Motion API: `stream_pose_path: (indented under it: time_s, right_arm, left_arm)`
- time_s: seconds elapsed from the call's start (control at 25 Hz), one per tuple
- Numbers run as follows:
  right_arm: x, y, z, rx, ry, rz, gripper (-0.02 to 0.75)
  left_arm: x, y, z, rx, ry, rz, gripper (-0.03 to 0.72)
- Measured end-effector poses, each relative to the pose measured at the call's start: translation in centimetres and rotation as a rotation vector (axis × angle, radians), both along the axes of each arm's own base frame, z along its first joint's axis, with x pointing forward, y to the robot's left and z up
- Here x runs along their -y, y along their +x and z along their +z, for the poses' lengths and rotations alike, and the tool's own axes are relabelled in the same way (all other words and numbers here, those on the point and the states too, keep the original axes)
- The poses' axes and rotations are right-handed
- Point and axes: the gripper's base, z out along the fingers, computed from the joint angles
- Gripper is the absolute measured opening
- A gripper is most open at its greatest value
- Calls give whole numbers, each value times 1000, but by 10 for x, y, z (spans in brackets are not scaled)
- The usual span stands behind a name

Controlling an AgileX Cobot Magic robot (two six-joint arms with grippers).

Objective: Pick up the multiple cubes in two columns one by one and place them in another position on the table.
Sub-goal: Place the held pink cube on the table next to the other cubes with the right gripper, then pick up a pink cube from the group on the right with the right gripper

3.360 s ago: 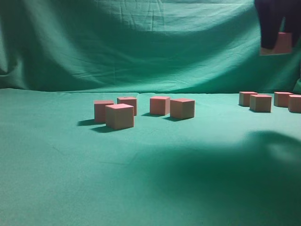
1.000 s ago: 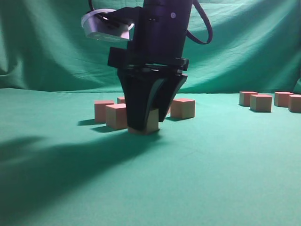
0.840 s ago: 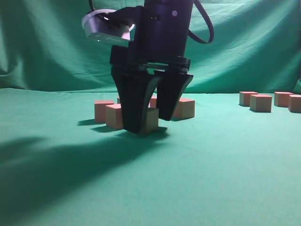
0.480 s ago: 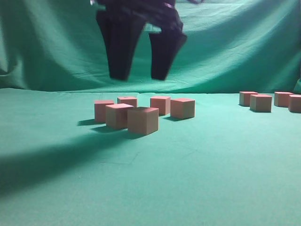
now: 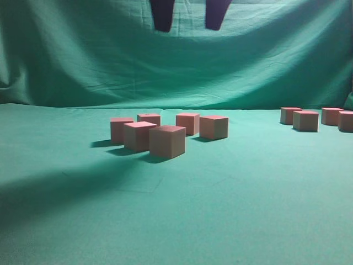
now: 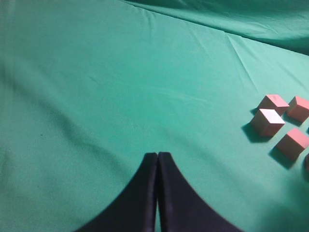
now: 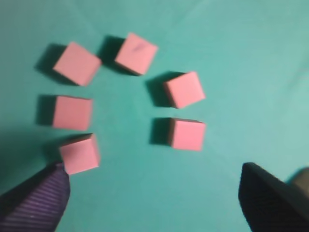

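Note:
Several pinkish cubes stand in a cluster on the green table [image 5: 248, 199]; the nearest is a cube [image 5: 167, 141] at the cluster's front. A second group of cubes [image 5: 305, 120] sits at the far right. My right gripper [image 5: 190, 15] hangs open and empty high above the cluster, with only its fingertips in view. In the right wrist view it [image 7: 154, 198] looks down on the cluster [image 7: 186, 134], its fingers wide apart. My left gripper [image 6: 158, 155] is shut and empty over bare cloth, with cubes [image 6: 268, 122] off to its right. It is out of the exterior view.
A draped green cloth backdrop [image 5: 83, 61] rises behind the table. A broad shadow lies across the front left of the cloth [image 5: 49, 193].
My right gripper set a cube down at the front of the middle cluster, opened, and rose up and to the right, to the top of the view. The cube stays on the table.

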Motion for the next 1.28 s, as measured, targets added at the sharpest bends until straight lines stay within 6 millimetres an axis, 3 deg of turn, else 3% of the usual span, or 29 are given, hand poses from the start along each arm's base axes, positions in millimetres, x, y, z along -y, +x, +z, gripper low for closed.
stream_pose_path:
  time_s: [0.28, 0.32, 0.44, 0.68, 0.8, 1.0, 1.28]
  right_arm:
    - [65, 37, 6, -22, 69, -242, 644]
    - [74, 41, 6, -30, 84, -271, 604]
    - [108, 55, 6, -39, 106, -378, 596]
    - [159, 71, 3, -44, 123, -550, 596]
    - [169, 81, -15, -83, 108, -598, 596]
    - [167, 97, -57, -156, 86, -648, 596]
    - [166, 115, -83, -92, 111, -705, 596]
  left_arm:
    - [0, 0, 0, 0, 0, 0, 0]
    - [0, 0, 0, 0, 0, 0, 0]
    - [0, 0, 0, 0, 0, 0, 0]
    - [0, 0, 0, 0, 0, 0, 0]
    - [0, 0, 0, 0, 0, 0, 0]
    - [0, 0, 0, 0, 0, 0, 0]
    - [0, 0, 0, 0, 0, 0, 0]
